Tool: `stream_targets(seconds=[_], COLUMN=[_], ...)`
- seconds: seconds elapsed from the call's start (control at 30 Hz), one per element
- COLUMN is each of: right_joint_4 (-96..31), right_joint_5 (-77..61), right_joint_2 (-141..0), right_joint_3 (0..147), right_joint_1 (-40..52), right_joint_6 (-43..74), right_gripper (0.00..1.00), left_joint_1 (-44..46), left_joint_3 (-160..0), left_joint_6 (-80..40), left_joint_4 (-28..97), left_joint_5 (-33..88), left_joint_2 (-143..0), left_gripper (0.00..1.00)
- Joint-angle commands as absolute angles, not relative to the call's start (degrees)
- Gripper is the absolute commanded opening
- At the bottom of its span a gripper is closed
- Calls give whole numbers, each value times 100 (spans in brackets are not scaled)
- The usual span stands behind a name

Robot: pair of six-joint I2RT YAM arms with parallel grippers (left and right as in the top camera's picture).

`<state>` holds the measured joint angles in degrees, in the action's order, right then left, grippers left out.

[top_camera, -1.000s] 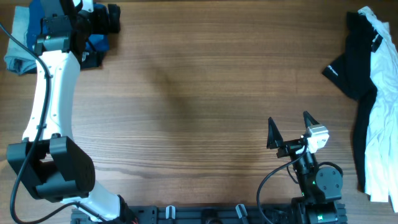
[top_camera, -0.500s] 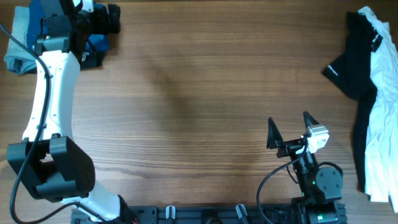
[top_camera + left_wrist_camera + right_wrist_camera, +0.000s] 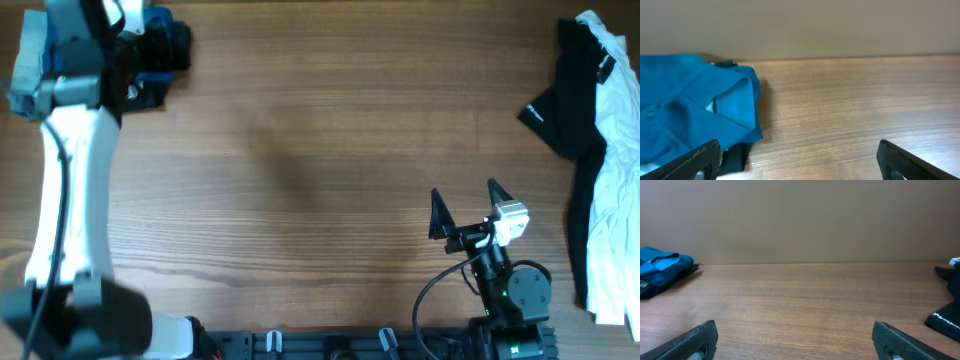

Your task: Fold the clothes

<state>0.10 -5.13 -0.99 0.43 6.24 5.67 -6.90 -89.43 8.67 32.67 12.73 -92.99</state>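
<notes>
Jaws of left gripper [image 3: 797, 150] and right gripper [image 3: 794, 327] released; clothes pile [image 3: 603, 165] lies lengthwise far-to-near at right.

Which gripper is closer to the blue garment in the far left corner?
Left. The left gripper is open right at the edge of the blue garment. The right gripper sits open far across the table, near its front right.

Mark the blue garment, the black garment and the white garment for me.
blue garment [image 3: 685, 107]: left wrist view, top folded layer
black garment [image 3: 560, 112]: overhead view, spread upper part
white garment [image 3: 612, 240]: overhead view, long lower part
</notes>
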Motion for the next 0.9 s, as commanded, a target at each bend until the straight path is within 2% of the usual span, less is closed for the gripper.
stream_targets(seconds=[0.0, 0.27, 0.37, 0.87], right_joint_4=[47, 47, 47, 47], right_joint_5=[-624, -624, -622, -624], right_joint_2=[-27, -25, -25, -27], right_joint_3=[30, 30, 30, 30], right_joint_1=[657, 657, 657, 657], right_joint_6=[464, 464, 464, 464], right_gripper=[100, 100, 99, 99], left_joint_1=[-753, -753, -753, -1004], left_joint_3=[-8093, -5063, -4134, -1428], left_joint_6=[849, 499, 419, 379], left_joint_4=[2882, 760, 311, 226], left_joint_5=[1262, 1376, 1393, 1448], left_joint_2=[-8370, -6405, -5577, -1925], left_gripper=[100, 100, 100, 100])
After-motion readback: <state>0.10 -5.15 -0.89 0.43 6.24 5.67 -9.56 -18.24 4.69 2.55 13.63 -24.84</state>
